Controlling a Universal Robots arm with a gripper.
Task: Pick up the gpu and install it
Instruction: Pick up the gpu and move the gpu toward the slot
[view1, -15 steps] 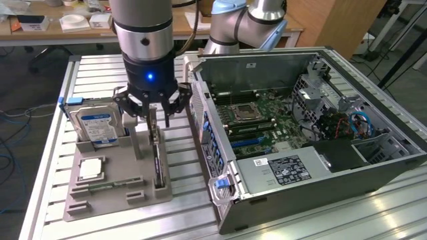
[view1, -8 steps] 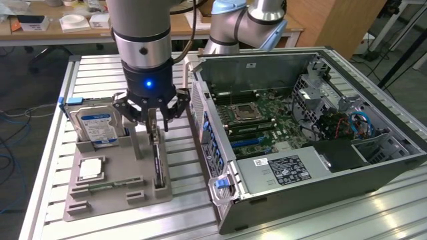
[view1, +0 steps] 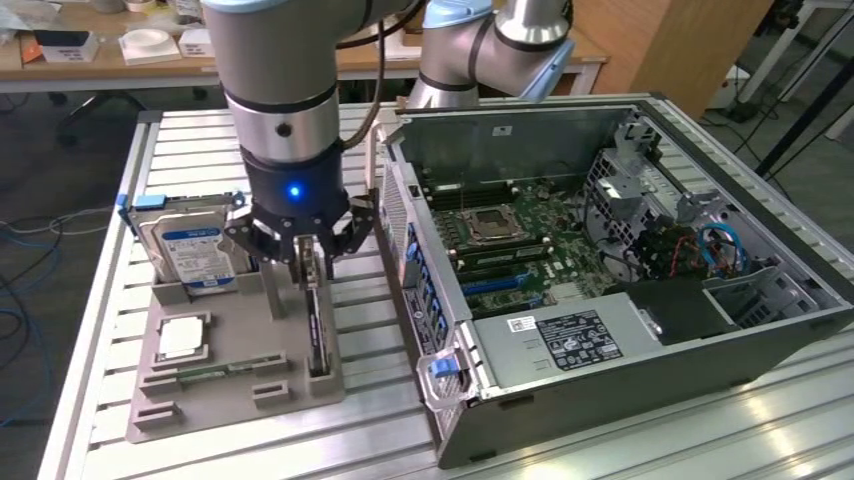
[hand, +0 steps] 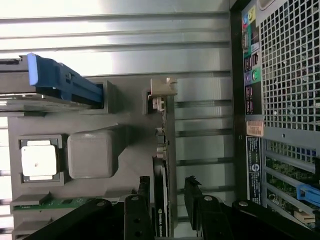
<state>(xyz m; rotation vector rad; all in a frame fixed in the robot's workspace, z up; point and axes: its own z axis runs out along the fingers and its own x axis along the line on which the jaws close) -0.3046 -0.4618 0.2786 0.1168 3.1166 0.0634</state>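
The gpu (view1: 318, 335) stands on its long edge in a slot of the grey holder (view1: 227, 400) on the desk (view1: 94, 330), just beside the rear panel of the open computer case (view1: 601, 250), which lies toward the exterior view's right. The card's long axis runs level along the desk, roughly parallel to that rear panel. In the wrist view the gpu (hand: 164, 145) is seen edge-on. Its silver bracket (hand: 163, 88) is at the holder end nearest the hard drive (view1: 194, 250), and the black body runs toward the opposite end, out from under the tool. The tool (view1: 310, 265) is directly above the card, pointing straight down, with one finger on each side of the card's thickness. In the wrist view the tool (hand: 167, 187) has its fingers (hand: 192, 197) spread apart. A visible gap remains between one finger and the card, so the tool is judged not yet clamped. The closing direction crosses the card's thin dimension, square to its long axis. A processor (view1: 180, 338) and a memory stick (view1: 214, 373) occupy other holder pockets, well clear of the tool.
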